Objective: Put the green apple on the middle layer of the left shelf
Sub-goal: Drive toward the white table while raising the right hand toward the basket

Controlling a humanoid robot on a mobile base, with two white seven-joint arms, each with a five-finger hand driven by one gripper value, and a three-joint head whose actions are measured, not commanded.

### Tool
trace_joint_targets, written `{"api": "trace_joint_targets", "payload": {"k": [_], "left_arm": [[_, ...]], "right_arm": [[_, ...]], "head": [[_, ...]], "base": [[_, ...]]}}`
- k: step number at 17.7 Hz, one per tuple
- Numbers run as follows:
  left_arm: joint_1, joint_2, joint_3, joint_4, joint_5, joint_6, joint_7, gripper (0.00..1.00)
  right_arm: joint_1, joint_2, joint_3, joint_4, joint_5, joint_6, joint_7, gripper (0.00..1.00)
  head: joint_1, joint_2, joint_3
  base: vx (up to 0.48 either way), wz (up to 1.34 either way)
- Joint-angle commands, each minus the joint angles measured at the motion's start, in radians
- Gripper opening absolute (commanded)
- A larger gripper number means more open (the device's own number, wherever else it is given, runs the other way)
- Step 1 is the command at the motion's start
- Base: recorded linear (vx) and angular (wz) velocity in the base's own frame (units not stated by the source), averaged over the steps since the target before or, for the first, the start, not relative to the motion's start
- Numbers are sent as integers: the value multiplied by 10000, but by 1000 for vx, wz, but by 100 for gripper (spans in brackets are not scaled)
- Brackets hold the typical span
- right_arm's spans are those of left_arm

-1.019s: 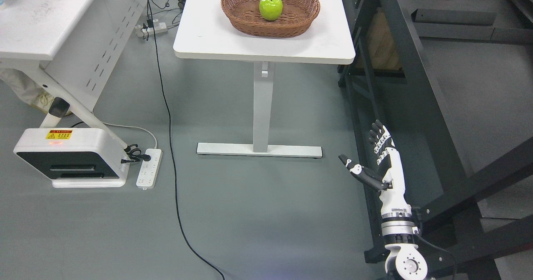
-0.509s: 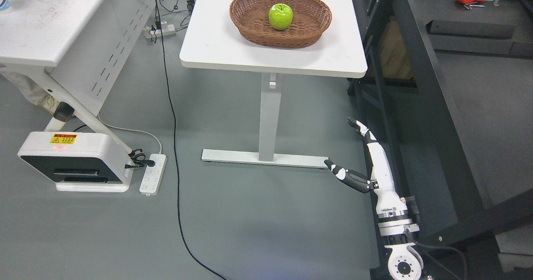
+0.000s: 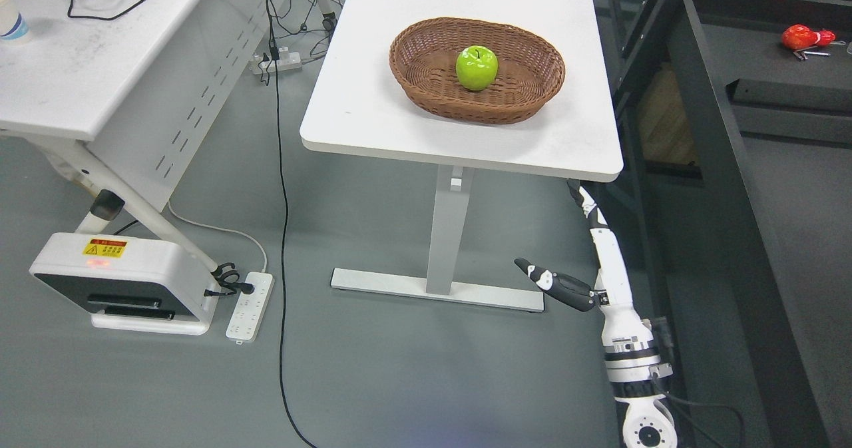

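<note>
Fingers (image 3: pixel 589 208) of the right hand (image 3: pixel 602 261) stretch straight, empty, below the green apple (image 3: pixel 476 67) in its basket (image 3: pixel 532 95).

Bright green apple in a brown woven basket on a white counter, above a grey floor.

The green apple (image 3: pixel 476 67) is glossy with pale highlights. The basket (image 3: pixel 426 78) is reddish-brown wicker with a tight weave. The counter (image 3: pixel 373 112) is plain white, as is its leg. At the near right, the robot hand (image 3: pixel 602 261) is white with black joints and fingertips. A white box (image 3: pixel 113 281) at the near left carries a yellow and red label. A black cable (image 3: pixel 283 248) crosses the floor (image 3: pixel 399 375).
</note>
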Motion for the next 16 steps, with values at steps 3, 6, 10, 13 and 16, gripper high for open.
{"api": "trace_joint_targets", "payload": {"k": [3, 6, 10, 13, 16], "left_arm": [[0, 175, 1, -1, 0, -6, 2, 100], [0, 175, 1, -1, 0, 9, 2, 100], [0, 175, 1, -1, 0, -7, 2, 100], [0, 175, 1, -1, 0, -6, 2, 100], [0, 175, 1, -1, 0, 9, 2, 100]], "right_arm": [[-267, -182, 52, -180, 183, 1747, -32, 100], [-421, -213, 67, -195, 183, 1750, -33, 100], [-406, -213, 603, -195, 443, 1412, 44, 100], [-512, -198, 727, -165, 627, 1488, 44, 100], [-1170, -213, 788, -134, 1055, 1610, 44, 100]], "head": [[0, 1, 0], [0, 0, 0], [0, 1, 0], [0, 0, 0], [0, 0, 0]], "base": [[285, -57], [322, -53], [288, 58], [256, 73], [219, 11]]}}
